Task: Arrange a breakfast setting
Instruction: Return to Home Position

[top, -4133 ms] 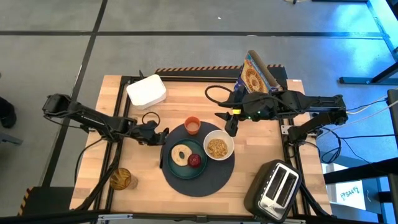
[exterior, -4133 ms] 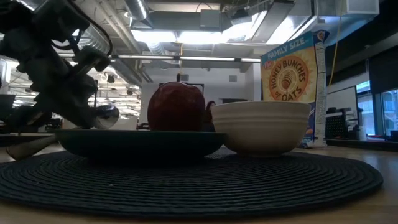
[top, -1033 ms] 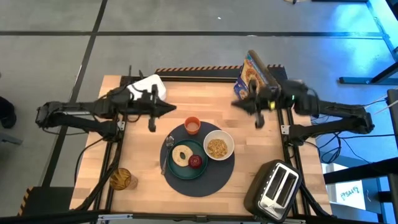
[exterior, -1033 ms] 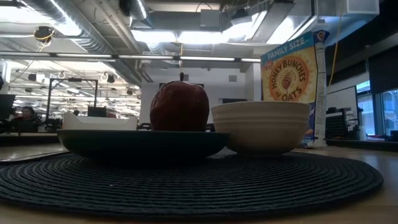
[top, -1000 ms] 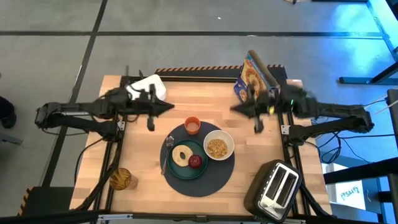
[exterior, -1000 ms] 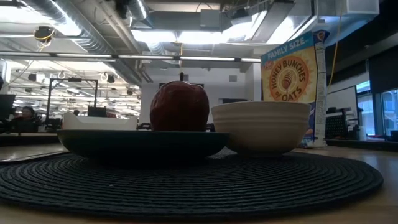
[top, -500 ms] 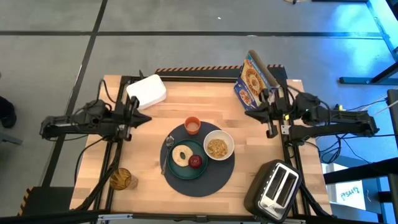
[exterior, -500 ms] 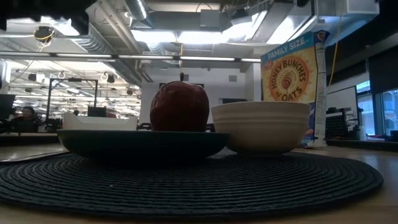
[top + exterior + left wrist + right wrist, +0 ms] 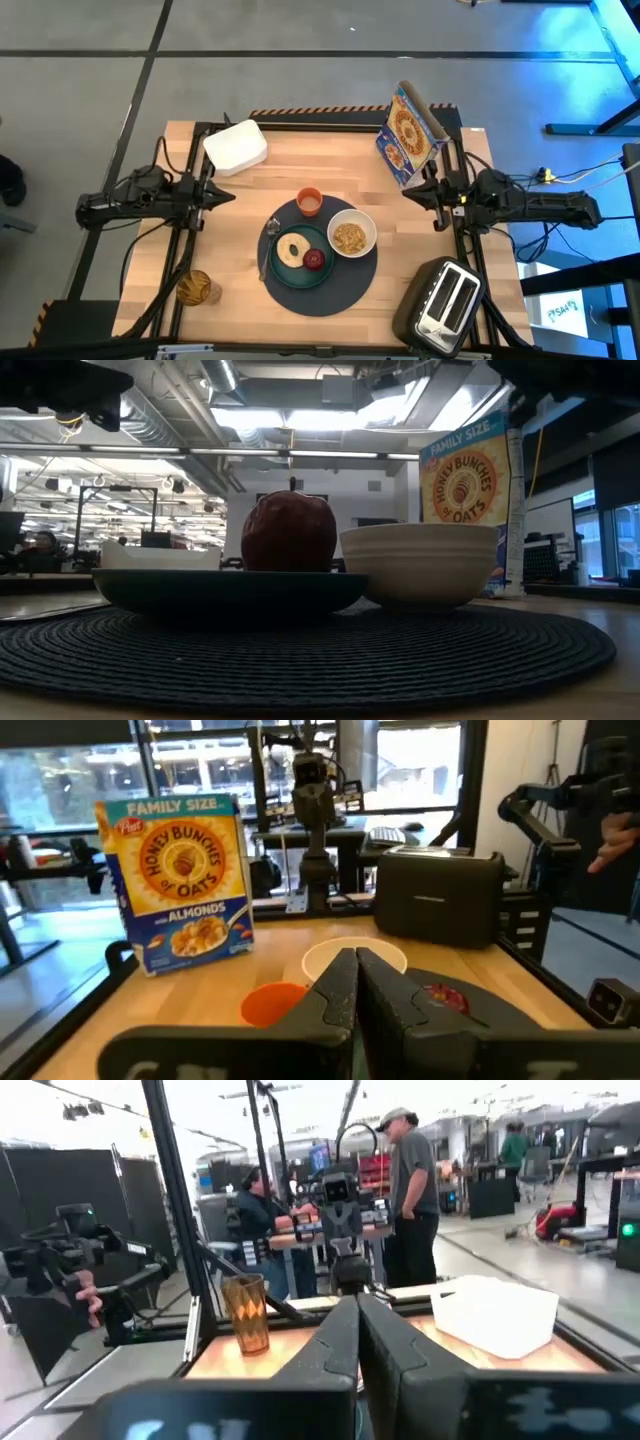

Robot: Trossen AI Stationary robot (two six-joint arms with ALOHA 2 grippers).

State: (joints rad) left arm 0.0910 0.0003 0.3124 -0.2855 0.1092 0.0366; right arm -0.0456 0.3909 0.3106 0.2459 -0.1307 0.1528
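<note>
Navy mat (image 9: 340,282) sits mid-bench (image 9: 290,165), teal plate (image 9: 295,276) on it with the bagel (image 9: 292,248) and apple (image 9: 314,259). White bowl (image 9: 330,235) touches the plate's right, orange cup (image 9: 309,201) is on the mat's far edge, and the spoon (image 9: 262,263) is left of the plate. Left jaws and right jaws are both pinched closed, empty, out at opposite bench sides.

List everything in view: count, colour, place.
mat: 1, navy, table centre
plate: 1, teal, on mat
bagel: 1, tan, on plate
apple: 1, red, on plate
bowl: 1, white, right of plate
cup: 1, orange, behind plate
spoon: 1, silver, left of plate
cereal box: 1, blue, rear right
container: 1, white, rear left
glass: 1, amber, front left
toaster: 1, black, front right
people: several, room beyond
left gripper: 1, dark, shut, left edge
right gripper: 1, dark, shut, right edge
</note>
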